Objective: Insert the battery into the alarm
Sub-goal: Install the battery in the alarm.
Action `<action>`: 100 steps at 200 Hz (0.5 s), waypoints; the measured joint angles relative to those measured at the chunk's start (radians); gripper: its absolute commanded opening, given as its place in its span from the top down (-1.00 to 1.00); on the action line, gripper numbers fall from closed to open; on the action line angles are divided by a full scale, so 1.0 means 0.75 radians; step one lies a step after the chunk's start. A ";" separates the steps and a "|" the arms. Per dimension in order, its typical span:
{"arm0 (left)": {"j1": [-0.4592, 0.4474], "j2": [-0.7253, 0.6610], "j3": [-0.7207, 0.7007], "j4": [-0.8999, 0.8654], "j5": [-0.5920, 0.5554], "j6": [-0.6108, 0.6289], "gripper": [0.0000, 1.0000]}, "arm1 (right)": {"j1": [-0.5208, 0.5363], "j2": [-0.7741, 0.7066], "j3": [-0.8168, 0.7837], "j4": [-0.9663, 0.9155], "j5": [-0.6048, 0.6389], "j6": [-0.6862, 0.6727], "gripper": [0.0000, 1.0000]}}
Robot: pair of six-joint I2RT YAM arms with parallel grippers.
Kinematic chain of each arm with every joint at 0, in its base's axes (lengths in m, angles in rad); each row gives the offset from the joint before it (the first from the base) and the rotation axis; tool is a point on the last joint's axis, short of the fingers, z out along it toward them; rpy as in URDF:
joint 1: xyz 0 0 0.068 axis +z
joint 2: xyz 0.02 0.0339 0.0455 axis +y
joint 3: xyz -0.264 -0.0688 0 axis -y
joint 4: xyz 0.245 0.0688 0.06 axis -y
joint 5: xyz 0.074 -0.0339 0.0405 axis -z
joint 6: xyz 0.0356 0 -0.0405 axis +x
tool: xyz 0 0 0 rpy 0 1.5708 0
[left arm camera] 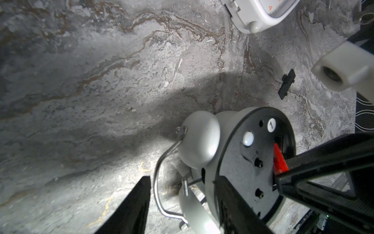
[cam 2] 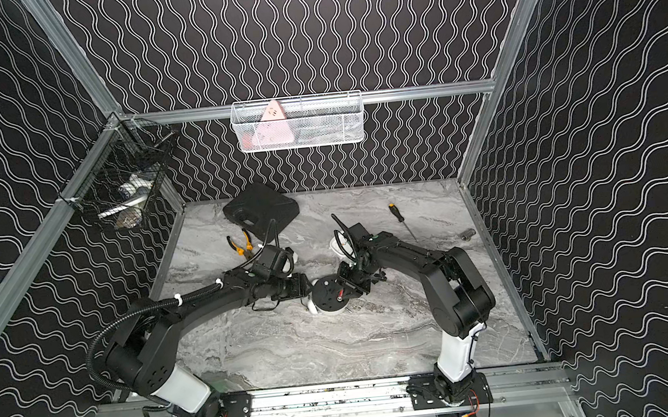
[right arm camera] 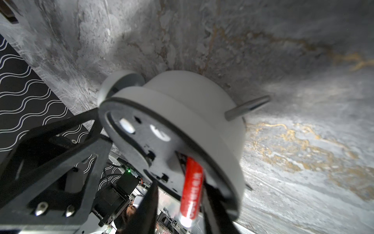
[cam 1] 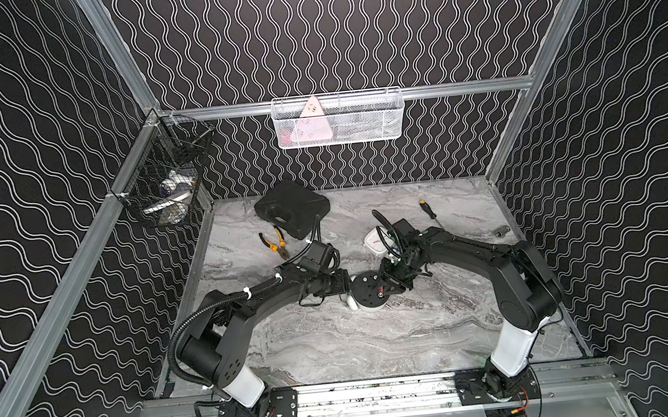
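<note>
The alarm (cam 1: 367, 292) (cam 2: 329, 297) is a grey twin-bell clock that lies face down on the marble table, black back plate up. My left gripper (left arm camera: 182, 182) (cam 1: 350, 285) is shut on it, one finger outside the bells and handle, the other on the back plate (left arm camera: 238, 162). The red battery (right arm camera: 192, 188) (left arm camera: 280, 160) (cam 1: 380, 290) leans with one end in the back plate's slot. My right gripper (right arm camera: 178, 186) (cam 1: 385, 286) straddles it open: one finger is beside it, the other stands clearly apart.
A small black cover (left arm camera: 286, 84) lies loose on the table. A white device (cam 1: 374, 242) sits behind the right arm. Pliers (cam 1: 275, 244), a black case (cam 1: 292, 209), a screwdriver (cam 1: 428, 208) and a metal socket (cam 1: 502, 231) lie farther back. Baskets (cam 1: 338, 119) (cam 1: 170, 171) hang on the walls.
</note>
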State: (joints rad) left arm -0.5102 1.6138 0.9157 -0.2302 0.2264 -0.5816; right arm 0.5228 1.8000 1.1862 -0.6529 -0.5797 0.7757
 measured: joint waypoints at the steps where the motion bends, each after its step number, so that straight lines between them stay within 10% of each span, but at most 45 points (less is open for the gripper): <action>1: 0.000 0.000 0.000 -0.001 -0.002 0.000 -0.13 | 0.000 -0.001 0.000 -0.001 0.001 0.000 0.15; 100: 0.000 0.000 0.000 -0.023 -0.007 0.000 -0.15 | -0.001 -0.087 0.004 -0.082 0.043 -0.003 -0.12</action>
State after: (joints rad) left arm -0.5102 1.6138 0.9157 -0.2478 0.2211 -0.5816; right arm 0.5220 1.7344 1.1893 -0.7147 -0.5472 0.7734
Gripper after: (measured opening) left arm 0.571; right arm 0.560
